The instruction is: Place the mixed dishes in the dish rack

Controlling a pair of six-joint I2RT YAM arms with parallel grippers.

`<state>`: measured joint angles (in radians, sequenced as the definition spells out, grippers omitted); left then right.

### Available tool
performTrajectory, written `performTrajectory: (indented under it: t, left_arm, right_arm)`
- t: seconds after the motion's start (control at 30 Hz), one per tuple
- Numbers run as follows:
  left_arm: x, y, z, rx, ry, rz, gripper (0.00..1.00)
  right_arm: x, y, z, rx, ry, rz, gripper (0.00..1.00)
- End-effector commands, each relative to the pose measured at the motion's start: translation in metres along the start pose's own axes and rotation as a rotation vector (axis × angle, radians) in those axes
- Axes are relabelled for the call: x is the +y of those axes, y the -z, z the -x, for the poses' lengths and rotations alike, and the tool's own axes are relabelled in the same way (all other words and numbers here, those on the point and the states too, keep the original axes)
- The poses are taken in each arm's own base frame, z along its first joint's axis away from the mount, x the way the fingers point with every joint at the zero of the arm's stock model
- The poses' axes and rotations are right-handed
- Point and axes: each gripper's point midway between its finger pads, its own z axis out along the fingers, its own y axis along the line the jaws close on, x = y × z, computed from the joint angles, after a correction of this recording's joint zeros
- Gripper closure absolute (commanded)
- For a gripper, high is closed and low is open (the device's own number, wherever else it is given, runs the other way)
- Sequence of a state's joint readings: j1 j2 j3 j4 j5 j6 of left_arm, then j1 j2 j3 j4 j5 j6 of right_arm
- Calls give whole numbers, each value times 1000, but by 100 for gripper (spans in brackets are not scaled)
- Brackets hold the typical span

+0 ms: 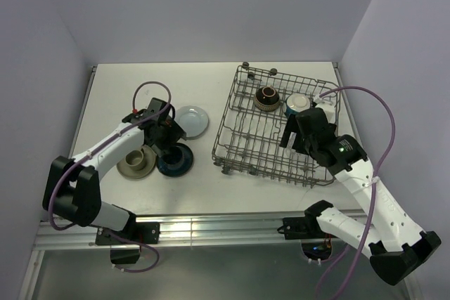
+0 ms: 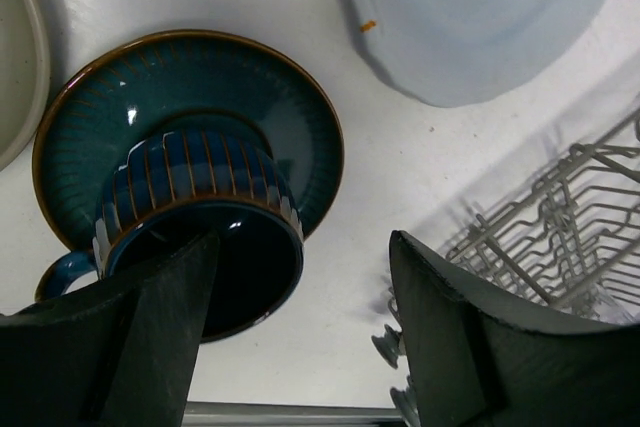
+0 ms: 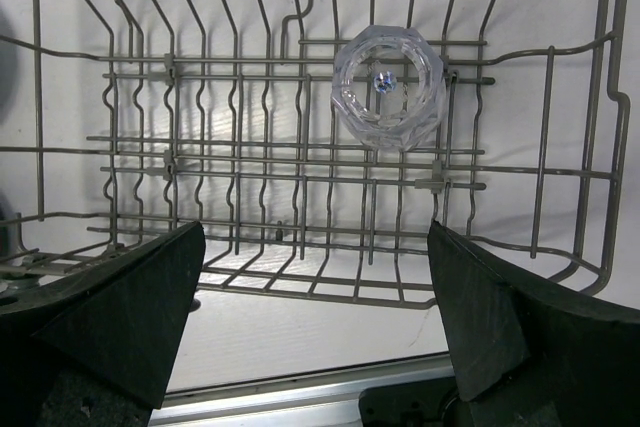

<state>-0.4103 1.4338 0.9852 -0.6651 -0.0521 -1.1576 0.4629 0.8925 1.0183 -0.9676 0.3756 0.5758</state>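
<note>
I'm holding the left gripper (image 2: 302,242) spread over the teal cup (image 2: 200,237), the right gripper (image 3: 315,232) spread above the dish rack (image 3: 290,74).

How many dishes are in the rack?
3: a brown bowl and a cream bowl side by side at the rack's far end, and a clear glass ahead of the right gripper. The right arm may hide others.

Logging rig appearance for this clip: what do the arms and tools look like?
The left arm and right arm have white links and black joints, with a purple cable looping along each. The left tool and right tool have dark, wedge-shaped fingers. A green light shows near the right wrist.
</note>
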Motion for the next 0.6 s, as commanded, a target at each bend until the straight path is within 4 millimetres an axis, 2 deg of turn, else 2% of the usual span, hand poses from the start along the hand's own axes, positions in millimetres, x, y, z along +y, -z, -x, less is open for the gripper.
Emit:
performTrajectory:
  t: [0.0,0.13,0.2,0.23,0.33,0.43,0.5,0.53,0.57]
  left_arm:
    - [-1,-10,0,-23,18,21,26]
    - [2,-23,-2,-23,10,57,35]
    - [2,-31,-6,-8,-4,69,44]
    - [2,-33,-7,-6,-5,67,52]
    - [4,-40,-11,-2,-13,83,56]
    - [5,-41,-12,-2,-21,84,68]
    - [4,-36,-11,-8,-19,69,81]
    - [4,-34,-11,-13,-19,65,98]
    - [2,-30,-9,-22,-16,56,100]
  right_arm:
    - [-3,15,15,-55,-27,-4,0]
    - [-2,15,14,-54,-23,-3,0]
    - [-1,16,13,-55,-20,2,0]
    - [0,16,13,-54,-18,5,0]
    - [-2,18,12,-56,-13,0,0]
    - [-3,20,12,-61,-11,0,0]
    - [-4,21,12,-62,-14,0,0]
    - [-3,22,12,-63,-15,2,0]
    - [-3,22,12,-61,-14,4,0]
